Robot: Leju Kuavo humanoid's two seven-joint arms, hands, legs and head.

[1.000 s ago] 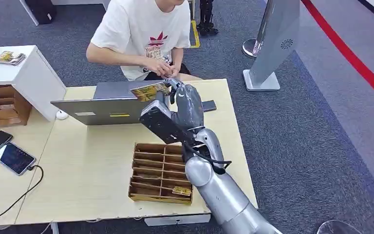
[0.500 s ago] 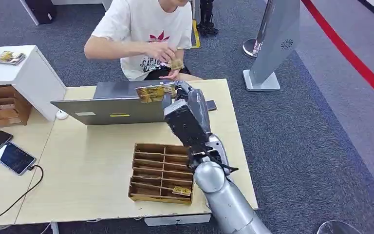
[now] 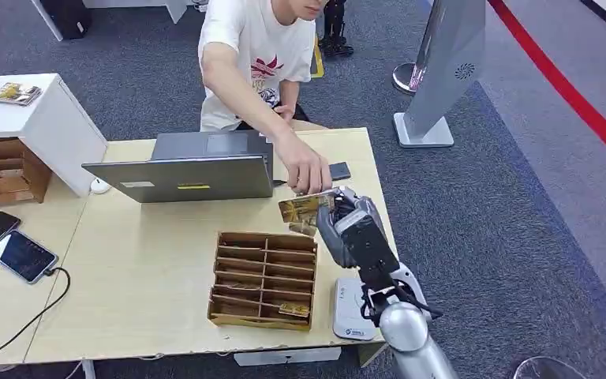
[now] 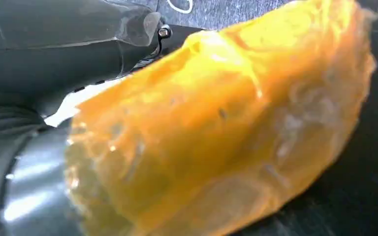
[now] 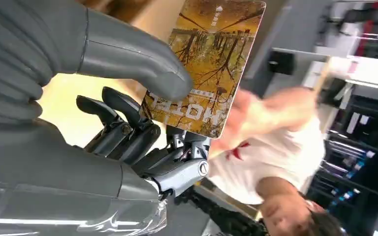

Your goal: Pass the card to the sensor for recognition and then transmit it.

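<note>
My right hand (image 3: pixel 353 227) hovers over the table's right side, above the wooden tray's far right corner. It pinches a yellow-brown card (image 3: pixel 304 212) printed "HOTEL" (image 5: pixel 211 64), thumb (image 5: pixel 142 69) on its face and dark fingers (image 5: pixel 123 123) behind. A person's hand (image 3: pixel 306 171) reaches over the table just beyond the card; I cannot tell if it touches. A white sensor box (image 3: pixel 349 309) lies flat near the front right edge, under my forearm. In the left wrist view a blurred orange mass (image 4: pixel 226 128) sits against my left hand (image 4: pixel 69 44), fingers unreadable.
A compartmented wooden tray (image 3: pixel 262 275) holds one card (image 3: pixel 294 309) in its front right slot. An open laptop (image 3: pixel 181 167) stands at the back, a small black device (image 3: pixel 339 170) beside it. Phones (image 3: pixel 20 254) lie at left. The person (image 3: pixel 256 55) sits behind the table.
My right arm has pulled back from over the laptop to the front right, still holding the card, uncovering the white sensor box. The person has leaned in, reaching a hand towards the card.
</note>
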